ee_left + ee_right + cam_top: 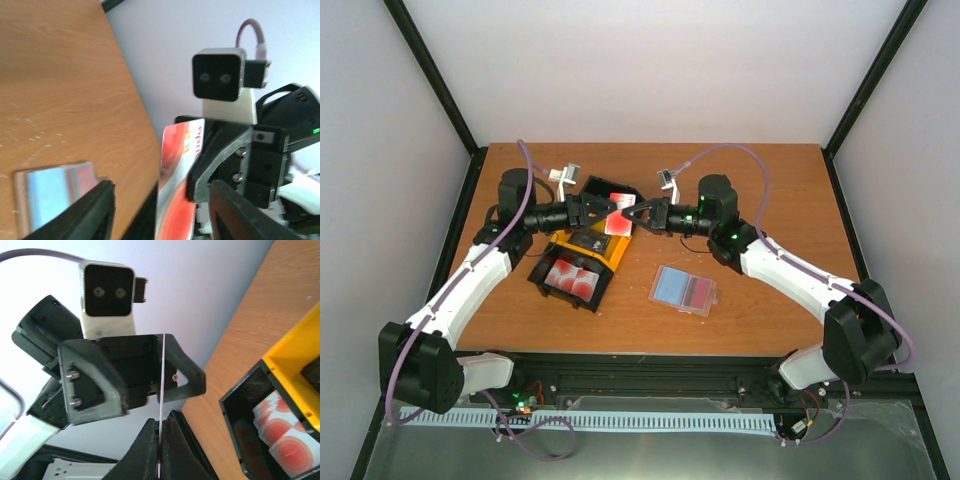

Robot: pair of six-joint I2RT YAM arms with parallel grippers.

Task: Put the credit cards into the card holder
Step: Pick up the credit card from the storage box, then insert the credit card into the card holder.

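A red credit card [622, 215] hangs in the air between both grippers, above the bins. My right gripper [160, 427] is shut on the card [162, 380], which shows edge-on as a thin white line between its fingers. My left gripper [161, 192] is open. Its two fingers stand well apart on either side of the card [177, 185] without touching it. From above, the left gripper [605, 212] and right gripper [638, 215] meet tip to tip. The card holder [685, 290] lies open on the table, showing a light blue card and a red one.
A black-yellow-black bin tray [575, 262] lies left of the card holder, under the left arm. Its near black bin [280, 430] holds several red-and-white cards. Both arms reach inward from the near edge. The table's far edge and wall are close behind the grippers.
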